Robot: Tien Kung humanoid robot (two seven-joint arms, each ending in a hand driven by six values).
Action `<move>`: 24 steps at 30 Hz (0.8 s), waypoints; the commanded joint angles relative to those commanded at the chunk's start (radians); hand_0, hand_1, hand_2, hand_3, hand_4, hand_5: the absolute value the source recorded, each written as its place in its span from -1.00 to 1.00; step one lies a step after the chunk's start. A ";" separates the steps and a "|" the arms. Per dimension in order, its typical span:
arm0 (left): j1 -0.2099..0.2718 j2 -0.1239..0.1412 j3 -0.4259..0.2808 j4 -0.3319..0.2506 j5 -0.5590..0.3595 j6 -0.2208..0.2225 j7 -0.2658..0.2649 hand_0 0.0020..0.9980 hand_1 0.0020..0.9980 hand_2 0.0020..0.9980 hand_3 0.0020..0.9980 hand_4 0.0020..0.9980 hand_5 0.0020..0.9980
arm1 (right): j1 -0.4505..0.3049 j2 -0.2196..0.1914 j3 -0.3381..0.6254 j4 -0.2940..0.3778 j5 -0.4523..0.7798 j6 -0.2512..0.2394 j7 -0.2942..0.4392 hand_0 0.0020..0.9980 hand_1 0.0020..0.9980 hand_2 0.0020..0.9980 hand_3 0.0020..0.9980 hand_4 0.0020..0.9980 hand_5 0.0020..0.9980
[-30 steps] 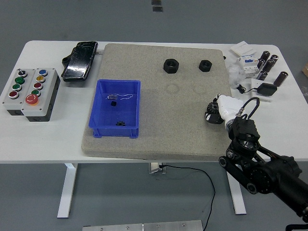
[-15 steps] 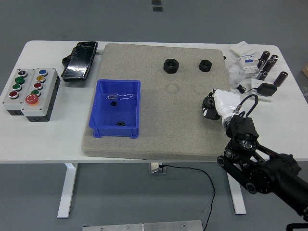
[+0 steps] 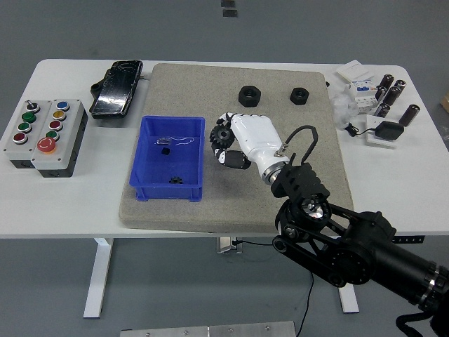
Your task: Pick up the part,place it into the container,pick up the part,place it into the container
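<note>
Two black hex nuts lie at the back of the beige mat, a larger one and a smaller one. A blue bin stands on the mat's left part, with a small black piece and a small black gear inside. My right hand, white-backed with black fingers, hovers just right of the bin's right wall, in front of the larger nut. Its fingers are curled and hold a black gear. The left arm is out of view.
A grey button box sits at the table's left. A black device lies behind the bin at the mat's back left corner. Cylinders, white parts and a black adapter crowd the back right corner.
My right hand has swung far to the left, from the mat's right edge to the bin's right side. Both nuts and the bin's contents have not moved.
</note>
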 joint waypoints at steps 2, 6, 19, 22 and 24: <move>0.001 0.000 0.001 0.000 0.002 0.000 0.002 0.34 0.27 0.10 0.20 0.42 -0.25 | 0.022 0.006 -0.041 -0.004 0.010 -0.008 0.008 0.18 0.23 0.24 0.34 0.05 -0.87; 0.002 0.000 -0.002 0.000 0.005 0.000 0.005 0.34 0.27 0.10 0.20 0.42 -0.25 | 0.053 0.015 -0.100 -0.017 0.063 -0.027 0.028 0.18 0.23 0.24 0.34 0.05 -0.87; -0.002 -0.001 -0.009 0.000 0.005 0.001 0.002 0.34 0.27 0.10 0.20 0.42 -0.25 | 0.073 0.042 -0.170 -0.050 0.194 -0.071 0.106 0.24 0.32 0.31 0.36 -0.03 -0.60; -0.002 0.000 -0.010 0.000 0.006 0.001 0.003 0.34 0.27 0.10 0.20 0.42 -0.25 | 0.073 0.047 -0.176 -0.055 0.189 -0.060 0.106 0.41 0.49 0.53 0.41 0.02 -0.48; -0.002 0.000 -0.010 0.000 0.006 0.001 0.002 0.34 0.27 0.10 0.20 0.42 -0.25 | 0.072 0.049 -0.176 -0.057 0.184 -0.054 0.105 0.41 0.49 0.53 0.41 0.02 -0.48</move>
